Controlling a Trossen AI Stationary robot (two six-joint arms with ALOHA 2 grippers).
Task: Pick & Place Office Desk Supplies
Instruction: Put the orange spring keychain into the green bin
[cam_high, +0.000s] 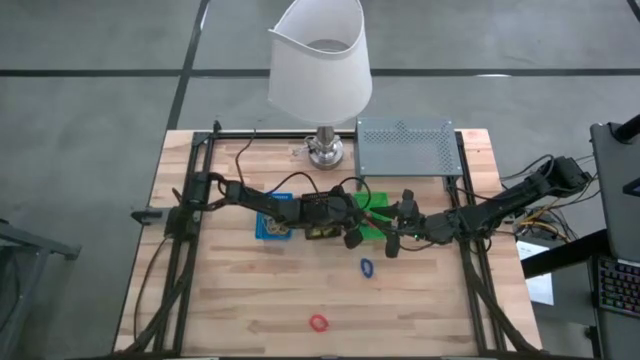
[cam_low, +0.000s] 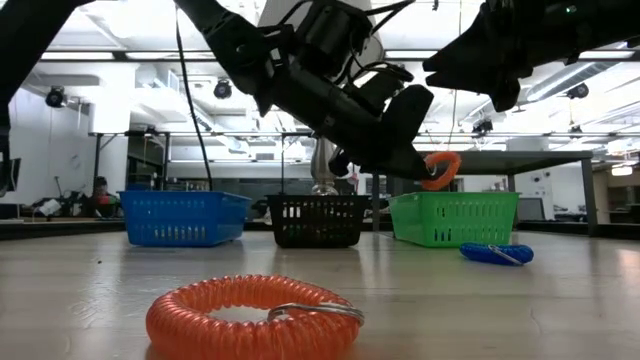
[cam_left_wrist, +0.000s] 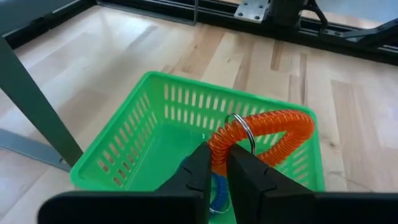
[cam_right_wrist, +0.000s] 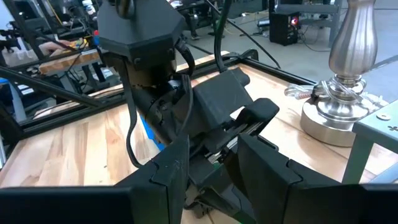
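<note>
My left gripper (cam_high: 352, 235) is shut on an orange coiled ring (cam_left_wrist: 267, 132) that carries a metal split ring. It holds the ring over the green tray (cam_left_wrist: 124, 155); the ring also shows in the low view (cam_low: 441, 170). A blue coiled ring (cam_high: 367, 267) lies flat on the table in front of the trays. A red coiled ring (cam_high: 318, 323) lies flat near the table's near edge. My right gripper (cam_high: 390, 243) is open and empty just right of my left gripper, above the table; its fingers frame my left arm in the right wrist view (cam_right_wrist: 214, 180). My left gripper pinches the orange ring's coil (cam_left_wrist: 219, 144) between its two fingers, beside the metal split ring (cam_left_wrist: 239, 130). The fingers slant down toward the table's right side. The ring is lifted clear, and the rest of its loop sticks out past the fingertips above the green tray.
A blue tray (cam_high: 272, 225), a black tray (cam_high: 322, 228) and the green tray (cam_high: 372, 212) stand in a row at mid table. Something blue (cam_left_wrist: 215, 190) lies inside the green tray. A lamp (cam_high: 322, 150) and a grey perforated shelf (cam_high: 405, 146) stand at the far edge.
</note>
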